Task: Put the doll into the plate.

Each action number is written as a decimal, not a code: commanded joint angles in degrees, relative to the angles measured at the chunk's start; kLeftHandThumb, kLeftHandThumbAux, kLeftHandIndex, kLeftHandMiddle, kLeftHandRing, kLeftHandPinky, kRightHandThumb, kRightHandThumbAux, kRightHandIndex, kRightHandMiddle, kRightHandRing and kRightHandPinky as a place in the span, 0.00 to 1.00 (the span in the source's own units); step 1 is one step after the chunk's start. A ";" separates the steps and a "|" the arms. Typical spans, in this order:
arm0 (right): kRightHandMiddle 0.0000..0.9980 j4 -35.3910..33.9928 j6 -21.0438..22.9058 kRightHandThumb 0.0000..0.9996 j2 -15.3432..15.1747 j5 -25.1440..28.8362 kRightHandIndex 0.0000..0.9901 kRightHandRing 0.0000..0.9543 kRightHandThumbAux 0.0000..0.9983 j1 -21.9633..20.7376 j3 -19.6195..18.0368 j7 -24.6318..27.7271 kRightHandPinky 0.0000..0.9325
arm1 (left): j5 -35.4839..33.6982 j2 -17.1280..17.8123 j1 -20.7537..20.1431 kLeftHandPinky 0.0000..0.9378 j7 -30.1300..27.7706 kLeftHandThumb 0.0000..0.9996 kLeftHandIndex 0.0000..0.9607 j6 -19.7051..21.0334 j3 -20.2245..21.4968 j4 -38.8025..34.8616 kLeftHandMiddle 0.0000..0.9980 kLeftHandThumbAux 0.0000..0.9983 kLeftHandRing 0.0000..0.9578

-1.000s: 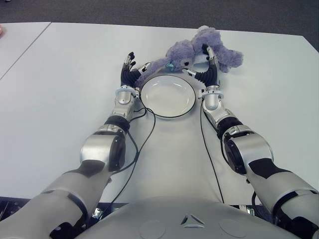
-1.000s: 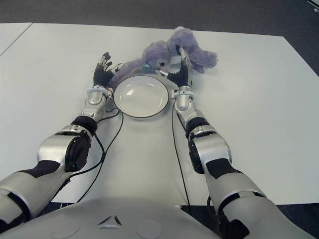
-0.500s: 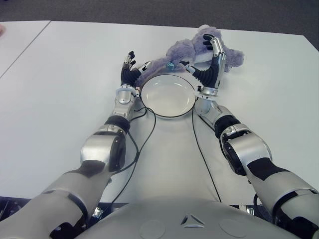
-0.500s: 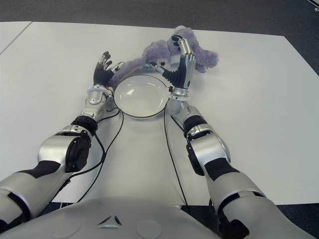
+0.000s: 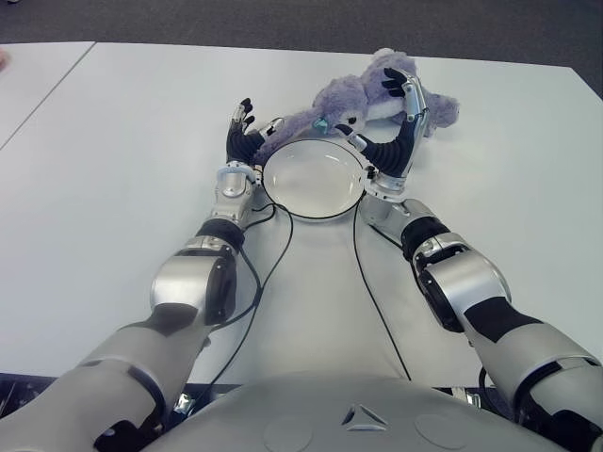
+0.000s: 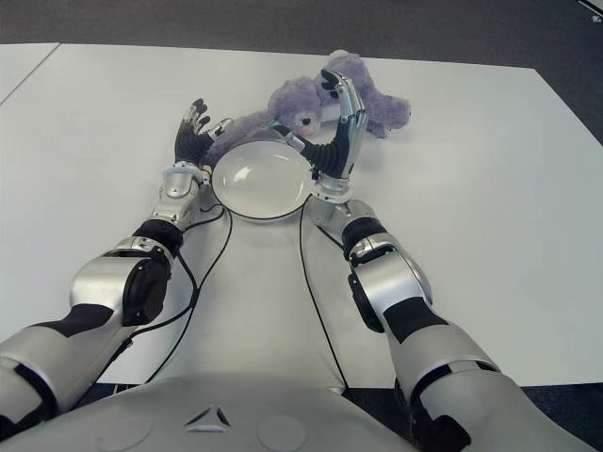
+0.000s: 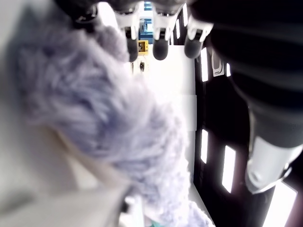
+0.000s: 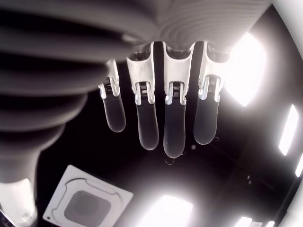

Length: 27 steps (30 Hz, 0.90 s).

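Note:
A purple plush doll [image 5: 369, 94] lies on the white table just beyond a white dark-rimmed plate [image 5: 316, 184], one limb trailing along the plate's far left rim. My right hand [image 5: 402, 111] stands upright at the plate's right rim, in front of the doll's body. Its fingers [image 8: 173, 127] are partly curled and hold nothing. My left hand [image 5: 242, 130] is at the plate's left rim with fingers [image 7: 158, 33] spread. The doll's fur [image 7: 94, 123] sits close against its palm, ungrasped. Nothing lies in the plate.
Two thin black cables [image 5: 273, 254] run from my wrists back across the table [image 5: 113, 151]. A second white table [image 5: 28, 80] adjoins on the left. Dark floor [image 5: 283, 19] lies past the far edge.
My right hand rose from beside the plate's right rim to stand upright against the doll, its wrist swinging in toward the plate. The left hand and doll stayed put.

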 commanded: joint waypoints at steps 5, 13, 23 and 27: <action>0.37 5.58 3.80 0.01 1.03 0.16 0.30 0.43 0.77 -5.79 2.82 -0.65 0.45 | 0.05 -2.06 11.38 0.14 0.42 0.00 0.06 8.14 0.54 7.86 0.08 0.67 0.09; 0.34 8.20 7.71 0.02 -3.33 6.05 0.31 0.38 0.80 -6.01 0.15 18.74 0.40 | 0.06 -2.20 11.37 0.14 0.59 0.00 0.07 8.12 0.54 7.87 0.08 0.67 0.09; 0.24 8.15 12.18 0.03 -8.27 7.85 0.26 0.27 0.78 -8.03 0.02 31.78 0.29 | 0.01 -2.28 11.47 0.15 0.62 0.00 0.07 8.03 0.59 7.90 0.09 0.67 0.09; 0.23 8.08 13.56 0.08 -9.26 7.99 0.26 0.24 0.76 -8.10 0.31 34.10 0.27 | 0.06 -2.26 11.47 0.15 0.57 0.00 0.07 7.99 0.54 7.90 0.09 0.68 0.09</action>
